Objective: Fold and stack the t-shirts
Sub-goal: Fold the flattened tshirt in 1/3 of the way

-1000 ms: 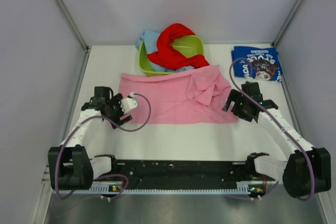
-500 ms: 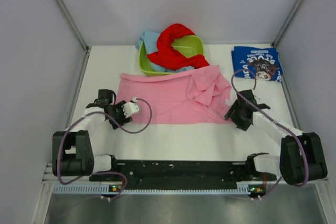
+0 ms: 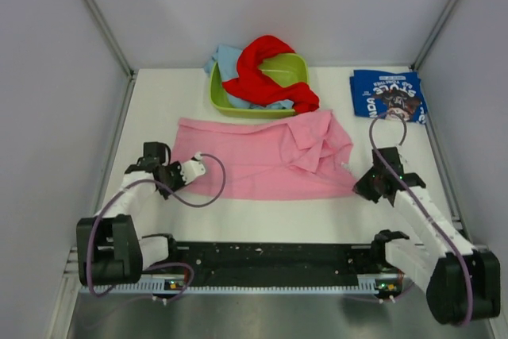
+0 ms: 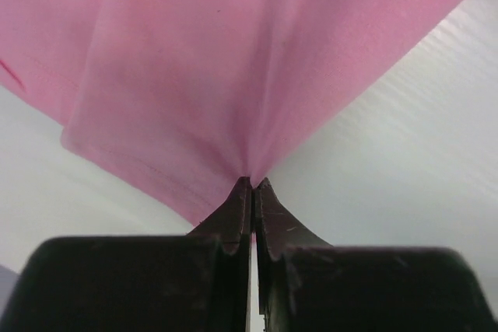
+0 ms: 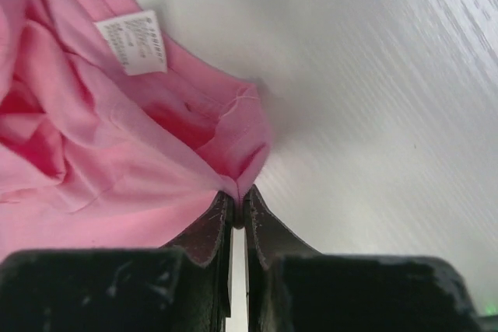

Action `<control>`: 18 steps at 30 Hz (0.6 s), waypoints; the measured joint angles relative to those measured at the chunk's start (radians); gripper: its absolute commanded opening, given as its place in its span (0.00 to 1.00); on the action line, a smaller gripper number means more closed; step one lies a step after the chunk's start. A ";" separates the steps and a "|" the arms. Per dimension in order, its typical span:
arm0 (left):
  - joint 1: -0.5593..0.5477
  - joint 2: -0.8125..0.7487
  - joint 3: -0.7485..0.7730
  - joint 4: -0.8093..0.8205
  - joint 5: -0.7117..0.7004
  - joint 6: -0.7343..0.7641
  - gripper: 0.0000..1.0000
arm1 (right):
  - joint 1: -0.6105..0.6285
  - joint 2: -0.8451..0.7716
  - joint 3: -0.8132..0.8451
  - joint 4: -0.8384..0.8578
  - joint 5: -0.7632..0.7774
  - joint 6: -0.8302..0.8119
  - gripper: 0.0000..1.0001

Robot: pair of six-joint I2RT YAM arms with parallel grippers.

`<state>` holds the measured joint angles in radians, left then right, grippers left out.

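While the pink t-shirt (image 3: 254,160) lies spread on the worktop (image 3: 278,216), left tool (image 4: 253,186) and right tool (image 5: 238,196) each pinch a near corner. Green tub (image 3: 238,105) with red shirt (image 3: 266,65) sits just behind, navy shirt (image 3: 389,94) far right.

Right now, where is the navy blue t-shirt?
In the top view, the navy blue t-shirt lies folded at the far right of the table, right of the green tub and beyond the right gripper.

White table (image 3: 155,97) carries three items directly: pink t-shirt (image 3: 246,164) spread across the middle, its right portion bunched; lime green tub (image 3: 238,109) at the far edge, centre; folded navy t-shirt (image 3: 389,94) in the far right corner.
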<state>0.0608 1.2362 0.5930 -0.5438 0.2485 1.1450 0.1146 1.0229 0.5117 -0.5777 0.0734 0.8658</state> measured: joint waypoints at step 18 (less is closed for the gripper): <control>0.036 -0.138 -0.005 -0.438 -0.220 -0.069 0.73 | 0.000 -0.299 0.064 -0.645 -0.184 0.143 0.56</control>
<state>0.0967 1.0985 0.5884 -0.9813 0.0280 1.0763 0.1143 0.7242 0.5762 -1.2224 -0.1104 1.0088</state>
